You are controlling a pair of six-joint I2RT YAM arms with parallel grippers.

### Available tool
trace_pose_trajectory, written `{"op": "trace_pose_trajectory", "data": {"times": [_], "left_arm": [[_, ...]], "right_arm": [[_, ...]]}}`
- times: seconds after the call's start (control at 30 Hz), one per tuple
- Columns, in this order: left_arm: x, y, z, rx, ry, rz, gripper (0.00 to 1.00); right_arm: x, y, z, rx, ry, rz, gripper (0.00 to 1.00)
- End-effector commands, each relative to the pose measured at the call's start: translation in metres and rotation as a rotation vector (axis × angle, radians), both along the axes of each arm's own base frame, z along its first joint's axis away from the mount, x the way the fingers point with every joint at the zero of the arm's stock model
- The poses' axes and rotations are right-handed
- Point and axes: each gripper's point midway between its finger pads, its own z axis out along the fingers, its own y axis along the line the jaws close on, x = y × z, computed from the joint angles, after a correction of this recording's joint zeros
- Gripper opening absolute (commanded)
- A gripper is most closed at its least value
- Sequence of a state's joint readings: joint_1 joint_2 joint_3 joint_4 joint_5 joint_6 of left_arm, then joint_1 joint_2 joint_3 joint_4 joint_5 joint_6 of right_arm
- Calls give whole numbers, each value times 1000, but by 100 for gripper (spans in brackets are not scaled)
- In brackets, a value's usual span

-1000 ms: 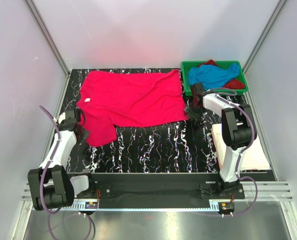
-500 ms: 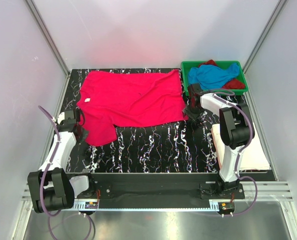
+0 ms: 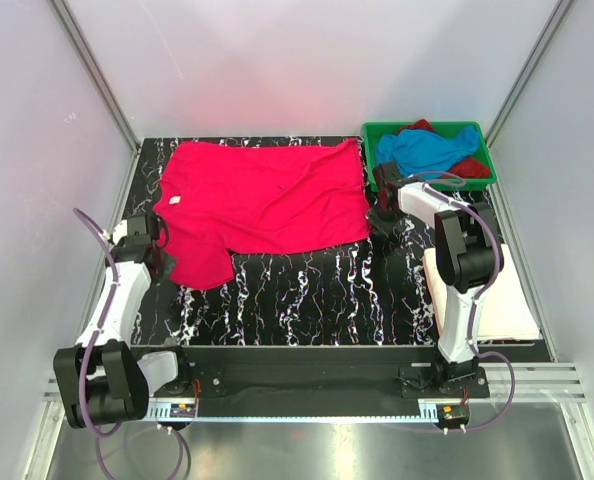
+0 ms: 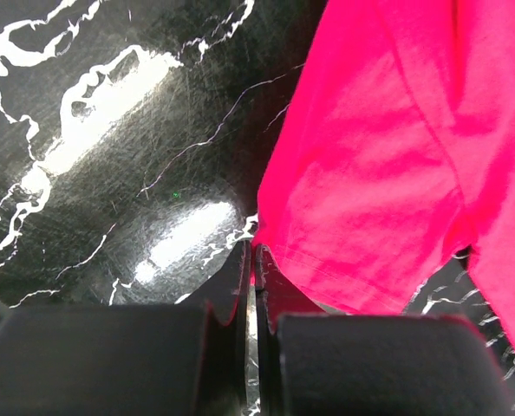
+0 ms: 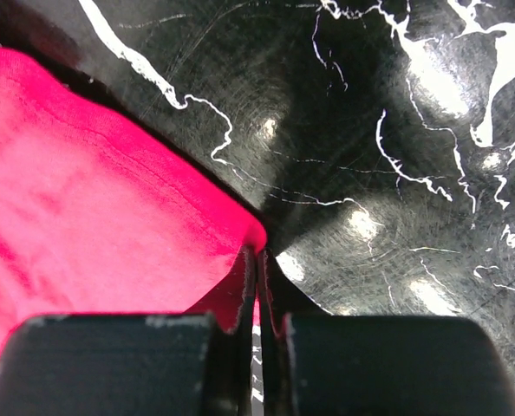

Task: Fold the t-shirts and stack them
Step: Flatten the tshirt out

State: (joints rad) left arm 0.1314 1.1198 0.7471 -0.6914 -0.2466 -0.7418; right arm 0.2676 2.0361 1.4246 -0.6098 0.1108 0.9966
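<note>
1. On the black marbled table (image 3: 307, 290), the hot pink t-shirt (image 3: 262, 195) lies spread flat, with one sleeve (image 3: 199, 265) trailing toward my left arm.
2. My left gripper (image 4: 255, 260) is pressed together on that sleeve's hem. My right gripper (image 5: 257, 260) pinches the shirt's near right corner.
3. I expect light, limp cloth that sags between grip points and drags on the table, so I take hold at hems and corners.
4. The sky blue t-shirt (image 3: 427, 150) and dark red t-shirt (image 3: 472, 168) lie bunched in the green tray (image 3: 372, 165). What looks like the white t-shirt (image 3: 497, 300) lies flat beside my right arm.
</note>
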Motion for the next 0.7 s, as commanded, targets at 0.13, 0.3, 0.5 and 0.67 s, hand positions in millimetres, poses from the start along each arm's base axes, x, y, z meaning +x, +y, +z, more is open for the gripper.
{"op": "trace_pose_trajectory", "data": {"times": [0.13,0.3,0.5,0.67], "left_arm": [[40,10,100,37,-238,48,0],[68,12,223,91,-564,8,0],[70,9,363,214,-887,-106,0],[58,-4,450,300,-1128,-216,0]], "right_arm": [[-13,3,35,-1,-41,154,0],[34,19,122,3,-271,286,0],[73,44,234,37,-557,457,0],[66,68,334,146,-776,564,0]]}}
